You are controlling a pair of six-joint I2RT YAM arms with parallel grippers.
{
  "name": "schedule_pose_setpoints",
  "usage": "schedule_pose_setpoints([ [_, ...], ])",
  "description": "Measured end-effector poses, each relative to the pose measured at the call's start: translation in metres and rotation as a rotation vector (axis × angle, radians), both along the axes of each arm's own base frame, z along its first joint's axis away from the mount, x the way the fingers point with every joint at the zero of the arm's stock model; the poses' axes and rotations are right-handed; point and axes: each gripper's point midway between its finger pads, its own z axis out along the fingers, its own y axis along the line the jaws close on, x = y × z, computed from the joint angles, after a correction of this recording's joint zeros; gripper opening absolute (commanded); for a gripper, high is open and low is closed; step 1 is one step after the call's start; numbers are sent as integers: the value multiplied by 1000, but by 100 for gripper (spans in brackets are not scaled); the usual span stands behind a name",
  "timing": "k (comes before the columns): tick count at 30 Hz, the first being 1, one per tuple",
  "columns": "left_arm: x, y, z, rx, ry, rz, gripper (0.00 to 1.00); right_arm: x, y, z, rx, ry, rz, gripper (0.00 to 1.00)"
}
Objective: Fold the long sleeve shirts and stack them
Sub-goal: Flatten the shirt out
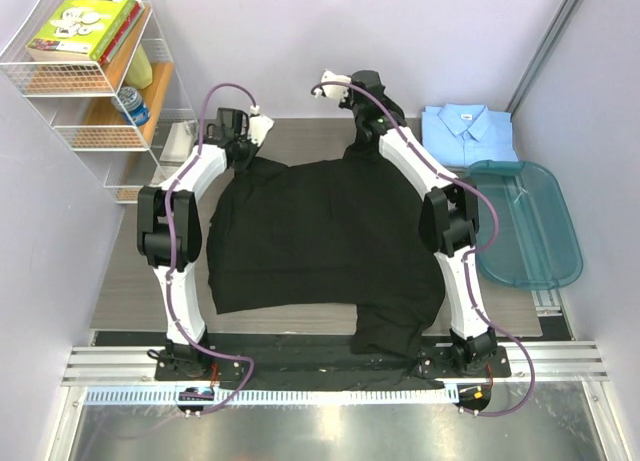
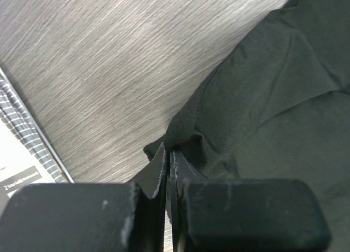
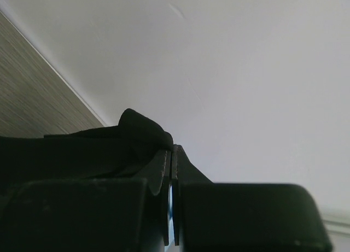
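Presently at roughly the halfway mark, as judged from the lay of the two garments.

Note the left gripper (image 2: 168,153): pressed together, pinching a folded edge of the plain black button-front cloth shirt (image 1: 320,231) right at the tips. Note the right gripper (image 3: 172,151): likewise pressed together, with a bunch of the same black cloth nipped between the tips, apparently raised off the grey wood-grain table (image 1: 125,281).

From above, find the black shirt spread mostly flat behind both grippers, toward the arm bases, with one part draped over the near table edge by the right arm's base. Not yet folded in any visible way. No telling the sleeves from the body in the dark cloth.

Check the plain light blue collared cloth shirt (image 1: 468,131): to the right of the right gripper and apart from it, folded into a neat rectangle, just beside the translucent teal plastic tub (image 1: 530,231). Judged complete for that garment.

Remaining, as judged: fold the black shirt to a comparable rectangle, then set it on the light blue one. Stacking not yet begun.
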Motion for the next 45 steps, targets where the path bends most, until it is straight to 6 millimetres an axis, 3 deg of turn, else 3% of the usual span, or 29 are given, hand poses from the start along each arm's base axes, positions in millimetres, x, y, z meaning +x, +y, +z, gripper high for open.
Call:
schedule_pose_setpoints([
  [6,10,18,-9,64,-11,52,0,4,-20,-8,-22,6,-86,1],
  [9,25,37,-20,113,-12,107,3,17,-26,-8,-14,-31,-143,1],
  [10,30,44,-22,128,-17,126,12,21,-27,-9,-10,-42,-158,9],
  [11,35,50,-24,143,-20,143,28,25,-28,-10,-6,-57,-173,31],
  [13,42,60,-29,166,-20,165,35,30,-28,-20,-5,-64,-194,53],
  [14,43,65,-30,173,-20,179,49,30,-28,-26,-13,-57,-201,76],
  [16,44,71,-29,170,-16,200,62,29,-28,-36,-13,-34,-212,97],
  [17,43,72,-28,151,-5,209,67,28,-28,-41,-9,-11,-216,100],
  [21,24,65,-8,39,28,184,70,11,-31,-49,16,92,-199,100],
  [24,-24,54,23,-43,75,133,69,-33,-44,-48,28,254,-160,100],
  [27,-78,40,48,-108,111,68,68,-86,-57,-29,103,408,-109,100],
  [30,-139,25,41,-141,211,-4,68,-141,-65,-10,209,536,-60,100],
  [32,-175,19,14,-146,327,-41,67,-183,-70,-16,267,653,-38,98],
  [34,-207,17,-16,-139,449,-53,66,-224,-72,-40,300,782,-31,95],
  [36,-238,21,-43,-116,568,-54,63,-265,-75,-80,310,947,-49,94],
  [38,-254,27,-55,-90,632,-45,60,-298,-80,-123,305,1103,-84,92],
  [42,-249,41,-64,-26,644,-28,57,-339,-99,-188,287,1312,-191,89],
  [45,-234,53,-72,4,652,-5,56,-340,-110,-206,305,1351,-241,87],
])
